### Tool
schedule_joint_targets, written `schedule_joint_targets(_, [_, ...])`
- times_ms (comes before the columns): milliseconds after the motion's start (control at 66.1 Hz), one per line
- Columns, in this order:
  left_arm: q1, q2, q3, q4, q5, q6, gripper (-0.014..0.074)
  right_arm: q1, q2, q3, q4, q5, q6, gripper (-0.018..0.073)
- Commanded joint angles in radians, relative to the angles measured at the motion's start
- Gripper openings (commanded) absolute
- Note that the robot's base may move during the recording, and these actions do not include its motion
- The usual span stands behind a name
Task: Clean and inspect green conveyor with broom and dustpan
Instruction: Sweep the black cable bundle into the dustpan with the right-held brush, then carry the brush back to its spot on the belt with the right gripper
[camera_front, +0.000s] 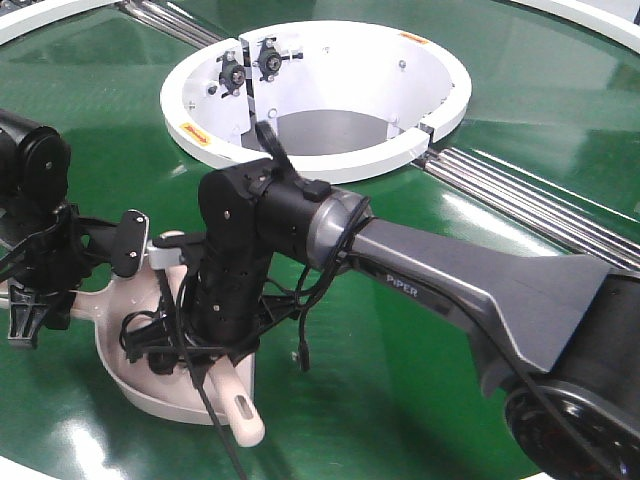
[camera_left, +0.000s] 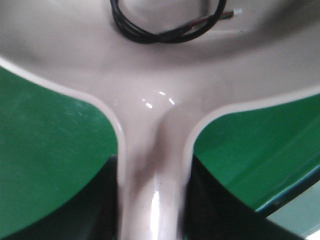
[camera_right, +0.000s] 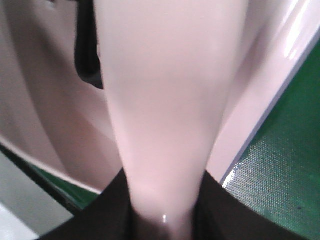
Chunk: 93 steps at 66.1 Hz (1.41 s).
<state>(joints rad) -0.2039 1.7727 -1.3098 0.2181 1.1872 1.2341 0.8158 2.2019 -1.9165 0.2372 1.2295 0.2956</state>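
Holding the broom (camera_front: 243, 418) inside the dustpan (camera_front: 108, 340) on the green conveyor (camera_front: 400, 340), right tool (camera_right: 165, 205) clamped around its handle, arm angling down; left tool (camera_left: 152, 200) gripping the dustpan's handle.

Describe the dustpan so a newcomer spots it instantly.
On the green conveyor, look in front of the white central ring, under the black arms. The dustpan is the wide pale pink scoop with a curved rim; the broom over it is a slim handle with a slot hole.

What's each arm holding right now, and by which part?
The left gripper holds the dustpan by its handle; the right gripper holds the broom by its handle.
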Motion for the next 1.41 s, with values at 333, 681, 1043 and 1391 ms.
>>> schedule_joint_targets(333, [-0.008, -0.045, -0.027, -0.006, 0.008, -0.003, -0.0008, -0.086, -0.185, 0.071, -0.137, 0.062, -0.017, -0.0001])
schedule_joint_targets(681, [-0.008, -0.045, -0.027, -0.006, 0.008, -0.003, -0.0008, -0.292, -0.357, 0.375, -0.286, 0.045, -0.123, -0.0001])
schedule_joint_targets(1043, [-0.008, -0.045, -0.027, -0.006, 0.008, -0.003, -0.0008, -0.58, -0.481, 0.583, -0.275, -0.033, -0.242, -0.0001])
schedule_joint_targets(1391, [-0.008, -0.045, -0.027, -0.006, 0.007, -0.003, -0.0006, -0.624, -0.481, 0.599, -0.277, -0.056, -0.245, -0.0001])
